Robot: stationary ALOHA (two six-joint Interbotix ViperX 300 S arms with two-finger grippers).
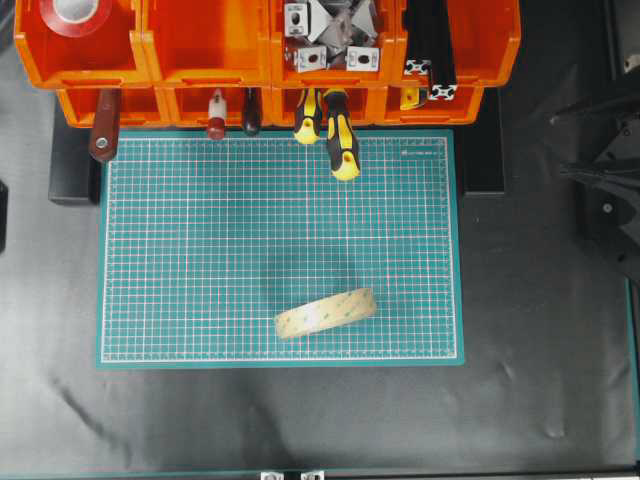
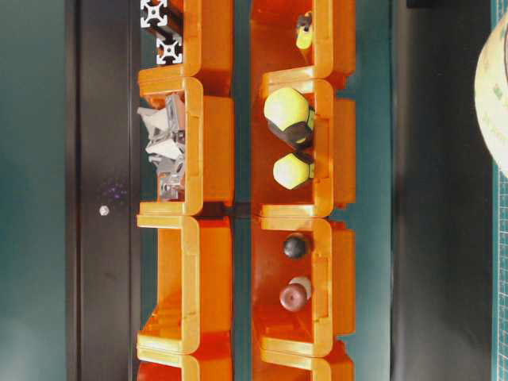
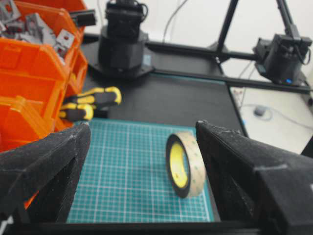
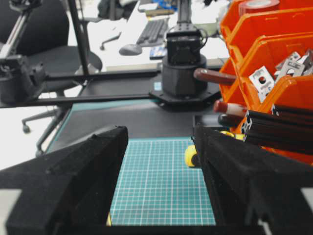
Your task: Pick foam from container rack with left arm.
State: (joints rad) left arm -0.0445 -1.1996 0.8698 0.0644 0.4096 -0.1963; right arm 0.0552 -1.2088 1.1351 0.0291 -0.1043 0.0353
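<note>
We've got one cam straight overhead; a sideways one low facing the container rack (image 2: 238, 206); both wrist cams share the mat (image 3: 132, 176).

The container rack (image 1: 200, 45) is glossy, bright orange moulded plastic with smooth walls. The foam (image 1: 326, 313) is a matt cream-tan roll with a black side; from the left wrist its inner face looks slick yellow. The cutting mat (image 1: 200, 250) is matt green with a fine white printed grid. At 12 o'clock on the mat, the screwdriver handles (image 1: 340, 140) look like smooth yellow and black plastic. The brackets (image 1: 330, 35) are dull grey metal. The left gripper (image 3: 142, 161) fingers (image 3: 44, 161) look rough, matt black.
</note>
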